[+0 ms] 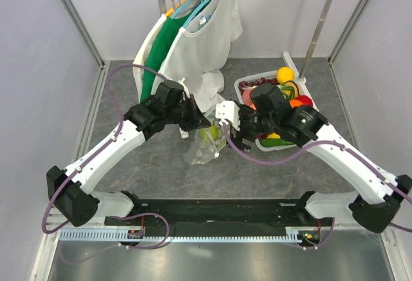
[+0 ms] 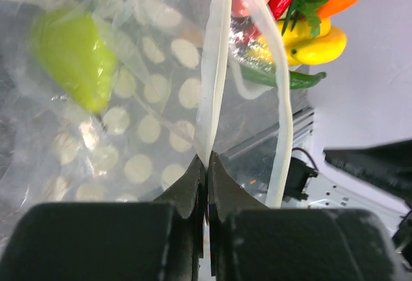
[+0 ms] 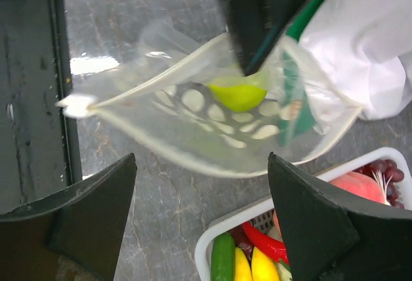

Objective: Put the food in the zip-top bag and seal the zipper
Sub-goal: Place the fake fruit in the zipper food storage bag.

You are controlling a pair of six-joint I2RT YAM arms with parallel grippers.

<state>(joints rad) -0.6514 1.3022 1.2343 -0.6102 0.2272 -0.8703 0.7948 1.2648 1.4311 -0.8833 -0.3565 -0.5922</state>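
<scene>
The dotted zip-top bag [image 1: 205,144] hangs at mid table with its mouth gaping, and a green fruit [image 3: 239,94] sits inside it. My left gripper [image 2: 207,160] is shut on one pale zipper strip [image 2: 215,55] of the mouth; the other strip [image 2: 281,107] hangs free beside it. The bag [image 3: 212,123] shows from above in the right wrist view. My right gripper [image 3: 203,194] is open and empty, above the table between the bag and the white basket [image 3: 257,211]. More food, a red chili [image 3: 265,241] and yellow pieces [image 3: 264,265], lies in that basket.
The white basket [image 1: 245,82] of toy food stands at the right rear, with a yellow lemon [image 1: 284,73] on top. White and green garments [image 1: 193,42] hang from a rack behind the bag. A black rail [image 1: 206,210] runs along the near edge.
</scene>
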